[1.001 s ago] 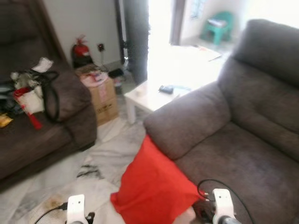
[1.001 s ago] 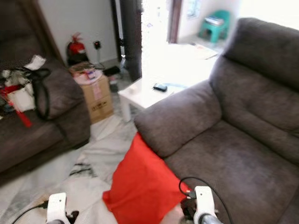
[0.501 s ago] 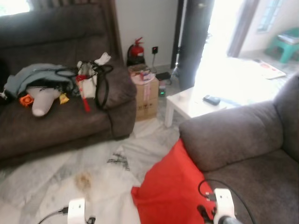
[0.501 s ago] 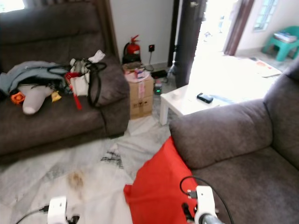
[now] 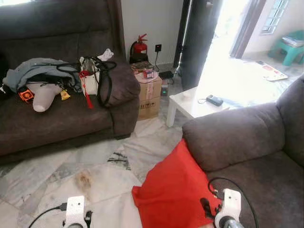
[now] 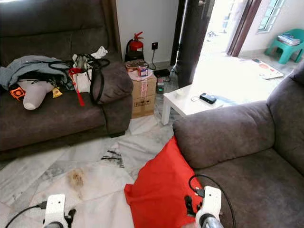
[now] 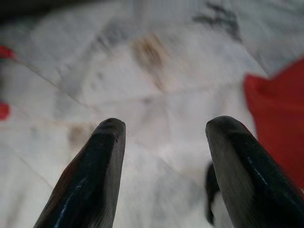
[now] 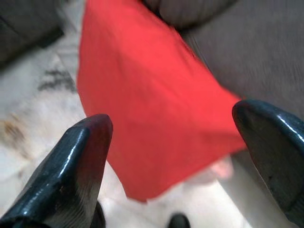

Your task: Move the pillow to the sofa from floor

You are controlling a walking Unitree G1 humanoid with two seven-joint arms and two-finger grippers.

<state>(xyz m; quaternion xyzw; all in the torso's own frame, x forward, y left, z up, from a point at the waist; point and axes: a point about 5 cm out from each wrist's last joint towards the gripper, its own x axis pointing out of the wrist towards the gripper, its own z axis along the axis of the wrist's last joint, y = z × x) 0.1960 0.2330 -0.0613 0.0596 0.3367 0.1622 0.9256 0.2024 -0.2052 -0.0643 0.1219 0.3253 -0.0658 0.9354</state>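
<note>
Now the head camera is found swung well left of where it pointed 1 s ago: then the near sofa [image 5: 247, 142] took up most of the picture, now the far sofa [image 5: 57, 109] with its clutter, the box [image 5: 148, 92] and the white surface [image 5: 190, 105] are all taken in. This is read as the robot turning, not as things moving.

The pillow [image 5: 173, 190] is seen unchanged in its place: red, on the marble floor [image 5: 95, 171], leaning against the near sofa's armrest, not yet lifted.

The right gripper [image 8: 180, 161] is held just above the pillow, jaws spread wide, nothing pinched; the red cloth lies between and below them. The left gripper [image 7: 164, 166] is held over bare floor, jaws likewise spread, with the pillow's edge off to 1 side.

Judged from this, the task is at the approach stage. A lowering of the right gripper onto the cloth is likely called for next; soft fabric may slip from a 2-finger pinch.
</note>
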